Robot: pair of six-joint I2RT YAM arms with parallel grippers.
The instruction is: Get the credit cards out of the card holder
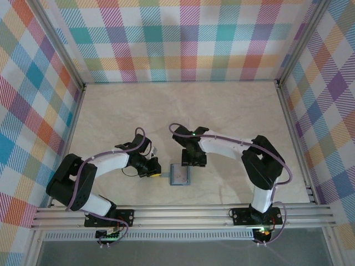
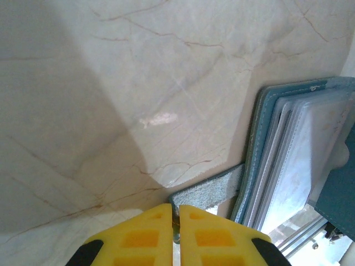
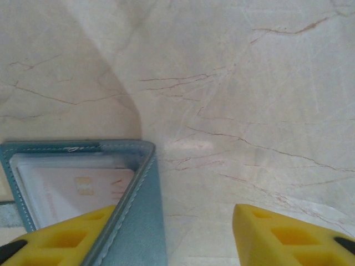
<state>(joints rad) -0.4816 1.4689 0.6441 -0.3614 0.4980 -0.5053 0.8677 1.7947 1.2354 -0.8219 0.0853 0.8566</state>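
Left fingers [image 2: 161, 227] pinch the card holder's [image 2: 259, 141] tab [image 2: 211, 191] tight; right fingers [image 3: 277, 235], half open and empty, might just grab cover [image 3: 141, 221], not credit cards [image 3: 77, 185].

The top camera looks steeply down from high behind the near edge over the whole table [image 1: 233, 111]; both wrist cameras sit close above it, sharing the card holder [image 1: 179, 175]

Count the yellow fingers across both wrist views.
4. Two left fingers, shut on the card holder's tab, bottom centre, left wrist view. Two right fingers, spread: one bottom left over the card holder, one bottom right over the table.
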